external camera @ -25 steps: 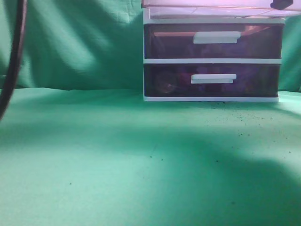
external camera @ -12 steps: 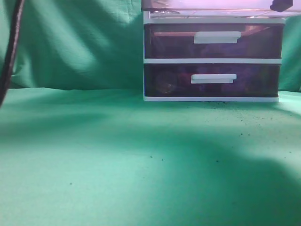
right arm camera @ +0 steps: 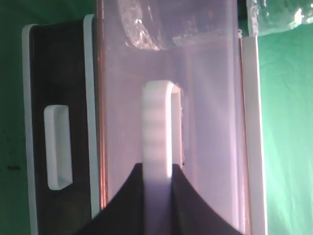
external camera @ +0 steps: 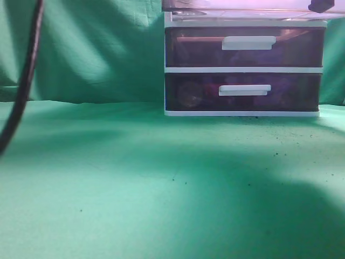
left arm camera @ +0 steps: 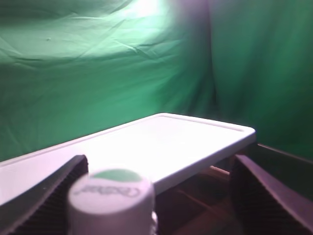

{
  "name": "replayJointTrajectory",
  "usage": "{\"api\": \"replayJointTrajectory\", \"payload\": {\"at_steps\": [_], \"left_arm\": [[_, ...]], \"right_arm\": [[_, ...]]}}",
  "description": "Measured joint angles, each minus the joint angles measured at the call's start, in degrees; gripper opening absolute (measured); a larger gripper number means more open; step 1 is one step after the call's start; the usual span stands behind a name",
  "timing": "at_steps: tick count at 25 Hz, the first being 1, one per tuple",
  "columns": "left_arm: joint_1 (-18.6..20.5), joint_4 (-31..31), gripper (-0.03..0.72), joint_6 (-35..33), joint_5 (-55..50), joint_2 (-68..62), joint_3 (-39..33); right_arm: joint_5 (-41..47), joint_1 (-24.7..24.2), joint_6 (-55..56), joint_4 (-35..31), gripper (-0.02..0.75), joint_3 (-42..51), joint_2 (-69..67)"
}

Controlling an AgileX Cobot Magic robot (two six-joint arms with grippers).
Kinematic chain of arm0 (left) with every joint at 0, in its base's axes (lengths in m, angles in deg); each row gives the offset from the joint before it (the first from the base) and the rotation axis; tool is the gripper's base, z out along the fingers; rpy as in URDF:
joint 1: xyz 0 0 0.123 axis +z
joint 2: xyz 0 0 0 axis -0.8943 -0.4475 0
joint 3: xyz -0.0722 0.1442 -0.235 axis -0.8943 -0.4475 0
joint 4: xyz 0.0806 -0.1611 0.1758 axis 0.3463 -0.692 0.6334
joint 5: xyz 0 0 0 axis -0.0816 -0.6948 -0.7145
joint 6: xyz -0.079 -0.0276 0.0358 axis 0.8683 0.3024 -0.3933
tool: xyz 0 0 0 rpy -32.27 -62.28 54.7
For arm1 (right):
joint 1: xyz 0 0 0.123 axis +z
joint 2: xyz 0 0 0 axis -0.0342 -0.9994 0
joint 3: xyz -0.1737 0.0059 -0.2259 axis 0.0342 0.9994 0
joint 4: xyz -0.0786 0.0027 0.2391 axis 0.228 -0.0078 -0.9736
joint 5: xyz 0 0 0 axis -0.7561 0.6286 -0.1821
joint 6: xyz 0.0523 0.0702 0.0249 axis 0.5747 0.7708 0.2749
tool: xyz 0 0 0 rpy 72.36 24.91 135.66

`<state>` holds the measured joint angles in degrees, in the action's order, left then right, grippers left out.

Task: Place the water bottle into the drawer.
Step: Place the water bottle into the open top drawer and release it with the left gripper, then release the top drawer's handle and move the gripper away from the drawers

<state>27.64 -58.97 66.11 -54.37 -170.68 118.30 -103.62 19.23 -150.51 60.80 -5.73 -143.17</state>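
Observation:
The drawer (external camera: pixel 242 5) is pulled out at the top of the white-framed unit; the exterior view shows its underside. My right gripper (right arm camera: pixel 157 196) is shut on its white bar handle (right arm camera: pixel 157 127); it also shows in the exterior view (external camera: pixel 322 5). The water bottle's white cap with a green logo (left arm camera: pixel 111 196) sits low between my left gripper's jaws (left arm camera: pixel 159 164). Those jaws stand wide apart. The cap is beside the left jaw, with a gap to the right jaw. Crinkled clear plastic of the bottle shows through the drawer (right arm camera: pixel 146 27) (external camera: pixel 188 12). Its body is mostly hidden.
Two lower dark purple-red drawers (external camera: pixel 245 48) (external camera: pixel 245 91) are closed. The unit's white top (left arm camera: pixel 161 142) lies just beyond the cap. The unit stands on a green cloth table (external camera: pixel 161 178) with green backdrop behind. A dark cable (external camera: pixel 24 81) hangs at the left.
The dark cable at the left has swung to the right. A clear shape has appeared at the left end of the pulled-out top drawer. The right gripper stays on the handle.

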Motion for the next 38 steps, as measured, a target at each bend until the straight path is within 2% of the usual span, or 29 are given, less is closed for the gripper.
{"api": "replayJointTrajectory", "payload": {"at_steps": [5, 8, 10, 15, 22, 25, 28, 29, 30, 32, 34, 35, 37, 38], "left_arm": [[0.0, 5.1, 0.56, 7.8, 7.2, -6.7, 3.5], [-0.1, 9.4, 0.56, 13.7, 14.7, -11.4, 9.0], [-0.3, 11.0, 0.56, 17.1, 15.6, -13.8, 13.6], [-0.5, 16.5, 0.56, 21.4, 12.9, -18.4, 23.6], [-0.5, 19.9, 0.56, 26.1, 12.0, -19.1, 26.5], [-0.3, 27.2, 0.56, 27.8, 8.5, -18.6, 26.5], [-0.3, 38.5, 0.56, 36.1, -6.8, -16.1, 26.5], [-0.3, 42.7, 0.489, 37.9, -12.2, -15.0, 26.5], [-0.3, 46.1, 0.452, 39.2, -18.6, -14.0, 26.5], [-0.3, 48.4, 0.307, 40.2, -28.9, -11.5, 26.5], [-0.3, 47.4, 0.13, 40.4, -38.5, -8.9, 26.5], [-0.3, 46.5, 0.076, 39.9, -43.1, -7.3, 26.5], [-0.3, 42.4, 0.0, 37.4, -51.3, -4.2, 26.5], [-0.3, 39.2, 0.0, 34.5, -55.9, -2.4, 26.5]], "right_arm": [[-0.4, 0.4, 1.0, -1.3, 0.1, 0.0, 0.0], [-0.5, 0.4, 2.2, -1.3, 0.1, 0.0, 0.0], [-0.6, 0.4, 2.9, -1.3, 0.1, 0.0, 0.0], [-0.7, 0.4, 3.5, -1.2, 0.1, 0.0, 0.0], [-0.9, 0.4, 5.3, -0.9, 0.1, 0.2, -0.1], [-1.0, 0.4, 5.5, -0.9, 0.1, 0.2, -0.1], [-1.0, 0.4, 5.5, -0.9, 0.1, 0.2, -0.1], [-1.1, 0.4, 5.3, -0.9, 0.1, 0.2, -0.1], [-1.2, 0.4, 5.0, -0.9, 0.1, 0.2, -0.1], [-1.6, 0.4, 3.4, -1.0, 0.1, 0.2, -0.1], [-1.7, 0.4, 2.1, -1.4, 0.1, 0.2, -0.2], [-1.8, 0.4, 1.3, -1.5, 0.1, 0.2, -0.3], [-1.4, 0.4, 0.0, -1.7, 0.1, -0.3, -0.5], [-0.8, 0.4, -0.7, -2.0, 0.1, -1.0, -0.5]]}}
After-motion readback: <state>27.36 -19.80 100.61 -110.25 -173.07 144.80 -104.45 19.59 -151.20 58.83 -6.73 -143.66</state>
